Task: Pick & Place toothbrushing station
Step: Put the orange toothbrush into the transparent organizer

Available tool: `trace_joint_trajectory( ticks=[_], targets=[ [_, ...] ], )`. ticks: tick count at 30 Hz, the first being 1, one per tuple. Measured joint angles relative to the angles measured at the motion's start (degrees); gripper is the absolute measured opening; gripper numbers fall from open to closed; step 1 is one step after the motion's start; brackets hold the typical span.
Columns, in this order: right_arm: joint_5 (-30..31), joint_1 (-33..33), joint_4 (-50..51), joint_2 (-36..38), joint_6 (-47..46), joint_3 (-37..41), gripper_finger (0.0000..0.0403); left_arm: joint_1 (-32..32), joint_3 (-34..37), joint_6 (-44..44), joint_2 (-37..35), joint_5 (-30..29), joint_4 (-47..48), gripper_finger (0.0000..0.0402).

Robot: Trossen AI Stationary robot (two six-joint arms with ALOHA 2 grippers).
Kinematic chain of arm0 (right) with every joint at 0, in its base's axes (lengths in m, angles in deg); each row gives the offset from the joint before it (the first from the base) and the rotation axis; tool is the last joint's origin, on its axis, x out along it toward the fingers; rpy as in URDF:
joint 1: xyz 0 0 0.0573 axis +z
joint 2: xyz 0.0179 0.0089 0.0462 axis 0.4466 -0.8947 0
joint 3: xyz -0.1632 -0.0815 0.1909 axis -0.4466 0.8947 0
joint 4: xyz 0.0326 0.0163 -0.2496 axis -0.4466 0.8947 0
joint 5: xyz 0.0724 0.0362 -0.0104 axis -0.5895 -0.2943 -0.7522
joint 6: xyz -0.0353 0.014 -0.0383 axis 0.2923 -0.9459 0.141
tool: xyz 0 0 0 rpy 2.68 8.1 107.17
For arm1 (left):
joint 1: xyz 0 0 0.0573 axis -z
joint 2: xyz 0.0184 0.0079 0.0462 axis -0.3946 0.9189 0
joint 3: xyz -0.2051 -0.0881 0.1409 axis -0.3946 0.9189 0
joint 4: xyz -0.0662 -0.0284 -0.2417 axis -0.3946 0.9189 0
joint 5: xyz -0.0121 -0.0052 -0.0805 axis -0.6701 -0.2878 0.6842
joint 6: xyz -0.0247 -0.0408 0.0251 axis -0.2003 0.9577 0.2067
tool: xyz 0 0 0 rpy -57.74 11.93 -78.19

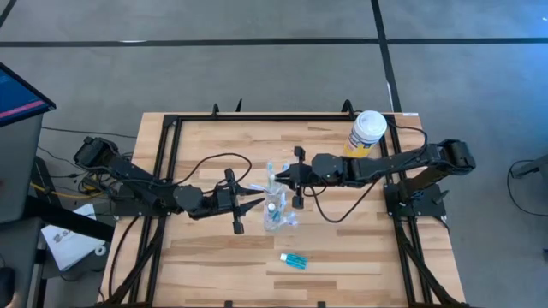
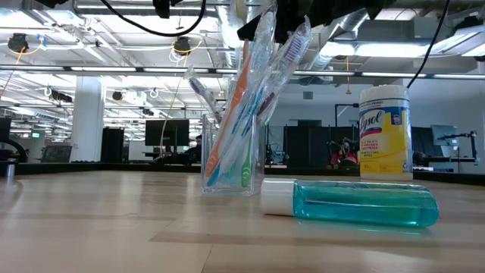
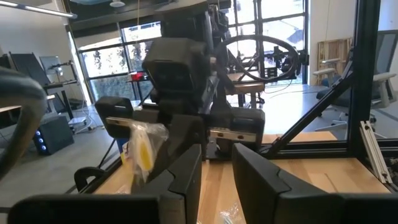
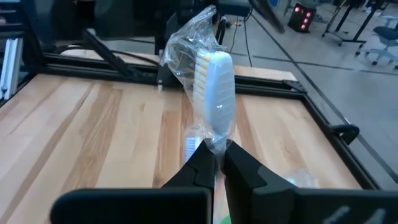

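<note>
A clear tumbler (image 2: 227, 180) stands mid-table, with several wrapped toothbrushes (image 2: 246, 114) leaning in it. My right gripper (image 4: 216, 152) reaches in from the table's right and hovers just above the tumbler (image 1: 276, 214), shut on a wrapped white toothbrush (image 4: 214, 81). My left gripper (image 3: 217, 171) comes level from the left and stops just short of the tumbler, open with nothing between its fingers. The small blue tube (image 2: 356, 203) with a white cap lies on its side nearer the front edge (image 1: 293, 260). My right gripper pinches the wrapped toothbrush just below its bristled head (image 4: 214, 140) between the two fingertips. The fingers come from the table's right, slanting slightly down. The head and its crinkled clear wrapper stick up above the fingertips; the fingers hide the handle.
A yellow wipes container (image 1: 368, 133) with a white lid stands at the far right corner, beside the right arm. Black frame rails (image 1: 163, 162) run along the table's edges. Bare wood lies to the front left and front right.
</note>
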Motion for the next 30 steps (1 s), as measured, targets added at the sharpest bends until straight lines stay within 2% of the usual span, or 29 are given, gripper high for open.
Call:
trace_joint_trajectory(
  ticks=[22,30],
  targets=[
    [-0.04,0.05,-0.56,-3.71,0.00,-0.12,0.0005,0.00,-0.02,0.19,0.00,0.02,0.24,0.0086],
    [-2.43,-0.28,-0.22,-5.09,0.00,0.14,0.0005,0.00,-0.02,0.19,0.00,0.02,0.37,0.0086]
  ],
)
